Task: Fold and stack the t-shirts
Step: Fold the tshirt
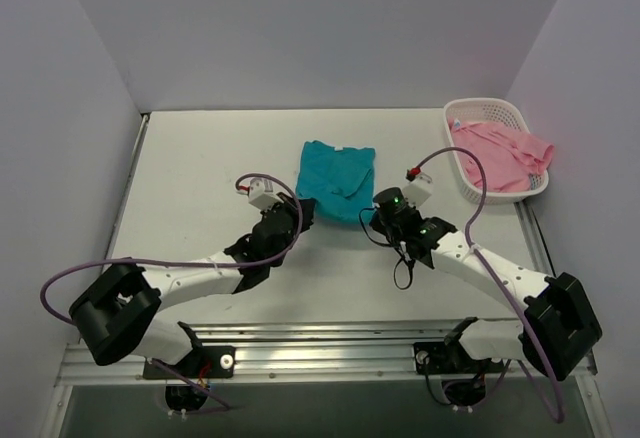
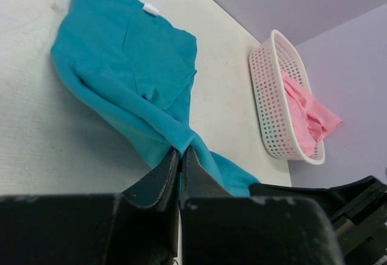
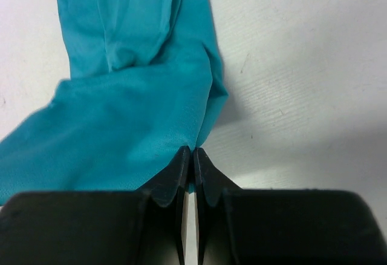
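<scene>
The teal t-shirt point(image 1: 337, 180) lies on the white tabletop point(image 1: 200, 158) slightly above the centre of the top view, partly folded into a rough rectangle with uneven layers and its lower edge drawn toward the two arms. In the left wrist view its small white neck label point(image 2: 151, 9) shows near the top of the frame, and the cloth runs from the upper left down to the middle in a thick rumpled ridge. The left gripper point(image 1: 303, 213) sits at the shirt's lower left corner in the top view. Its dark fingers point(image 2: 160, 180) are clenched together with a bunch of teal fabric pinched between their tips, and a further flap of cloth spills out to the right of them. The right gripper point(image 1: 378, 213) sits at the shirt's lower right corner. In the right wrist view its fingers point(image 3: 172, 183) are pressed tight against each other at the centre of the frame, nipping the shirt's edge, with teal cloth spread across the left half and bare tabletop on the right. The pink t-shirt point(image 1: 503, 153) lies crumpled inside the white lattice basket point(image 1: 482, 104) at the upper right of the top view, one end hanging over the basket's right-hand rim, well apart from the teal one.
</scene>
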